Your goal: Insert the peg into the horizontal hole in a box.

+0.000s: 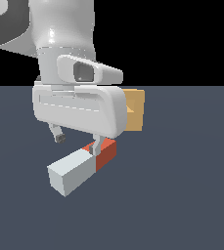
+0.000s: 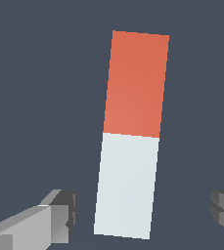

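Your gripper (image 1: 78, 141) hung spread wide above the peg (image 1: 81, 166), with nothing pinched between its fingers (image 1: 59, 137). In the wrist view the peg (image 2: 129, 136) lay in the gap between the two fingertips (image 2: 59, 210), clear of both, its pale end nearest them and its red-orange end pointing away.

You had the peg lying flat on the dark bench (image 1: 182, 195), set at an angle in the exterior view: the grey-white end came toward the camera on the exterior view's left, and the red-orange end pointed back toward the box (image 1: 134, 110). One finger stood just in front of the line where the two colours met; whether it touched the peg, you could not tell from that view.

The box sat farther back on the bench, to the exterior view's right of the hand, and the hand's body covered much of it. The peg lay outside the box, apart from it. The hole was not visible in the wrist view.
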You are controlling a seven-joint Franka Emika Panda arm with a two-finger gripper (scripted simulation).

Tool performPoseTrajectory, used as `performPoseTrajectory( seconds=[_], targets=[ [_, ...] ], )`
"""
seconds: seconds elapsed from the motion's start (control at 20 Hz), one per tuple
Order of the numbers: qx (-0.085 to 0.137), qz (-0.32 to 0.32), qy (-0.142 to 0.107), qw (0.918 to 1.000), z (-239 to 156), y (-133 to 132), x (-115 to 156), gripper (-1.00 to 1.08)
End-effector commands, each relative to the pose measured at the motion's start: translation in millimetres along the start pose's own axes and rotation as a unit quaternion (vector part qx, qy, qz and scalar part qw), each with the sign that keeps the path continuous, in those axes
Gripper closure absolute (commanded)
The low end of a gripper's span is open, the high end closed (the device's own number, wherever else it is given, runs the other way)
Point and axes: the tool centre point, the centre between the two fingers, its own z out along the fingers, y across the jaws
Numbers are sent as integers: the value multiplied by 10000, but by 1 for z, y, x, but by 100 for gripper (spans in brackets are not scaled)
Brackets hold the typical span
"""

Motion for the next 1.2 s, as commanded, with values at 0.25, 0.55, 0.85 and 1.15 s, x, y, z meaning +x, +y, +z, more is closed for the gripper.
performPoseTrajectory(
  seconds=[0.25, 0.55, 0.85, 1.15],
  targets=[
    [-38, 457, 17, 9989, 11, -8, -12, -92],
    [-33, 447, 15, 9990, 14, -8, -12, -92],
    [-35, 462, 17, 9989, 35, -9, -12, -92],
    [-36, 473, 20, 9989, 58, -9, -12, -92]
  ],
)
